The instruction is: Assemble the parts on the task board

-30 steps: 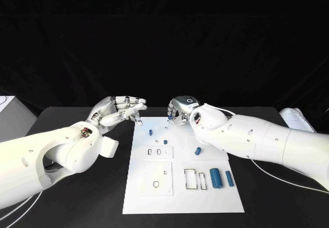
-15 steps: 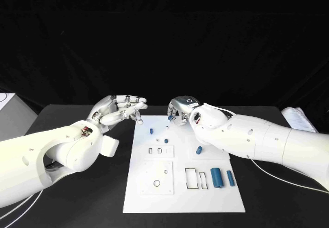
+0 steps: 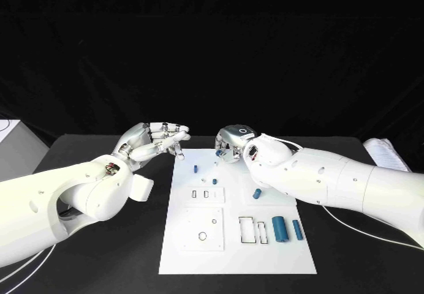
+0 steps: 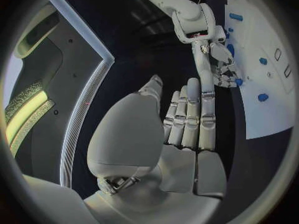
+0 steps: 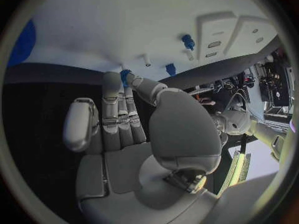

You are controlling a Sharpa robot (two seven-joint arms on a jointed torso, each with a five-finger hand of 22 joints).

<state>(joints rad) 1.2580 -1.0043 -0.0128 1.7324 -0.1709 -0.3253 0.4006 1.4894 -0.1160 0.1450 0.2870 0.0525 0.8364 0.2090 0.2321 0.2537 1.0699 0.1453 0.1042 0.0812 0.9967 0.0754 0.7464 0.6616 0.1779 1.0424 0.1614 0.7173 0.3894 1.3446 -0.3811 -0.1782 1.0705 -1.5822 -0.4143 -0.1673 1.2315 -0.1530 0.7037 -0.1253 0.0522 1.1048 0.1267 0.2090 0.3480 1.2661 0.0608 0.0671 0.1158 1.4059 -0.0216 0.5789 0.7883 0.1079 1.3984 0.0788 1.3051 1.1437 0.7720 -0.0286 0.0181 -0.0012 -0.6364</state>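
Little has moved: right robot hand keeps pinching a small blue part above the task board's 12 o'clock edge. Left robot hand partly open, empty. Part looks light, rigid; grasp mid-body.

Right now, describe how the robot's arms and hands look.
Both arms are bulky, smooth white shells with small dark screw holes. The left hand and right hand are silver metal with segmented fingers. Thin white cables trail from each arm; red wiring shows at the left wrist.
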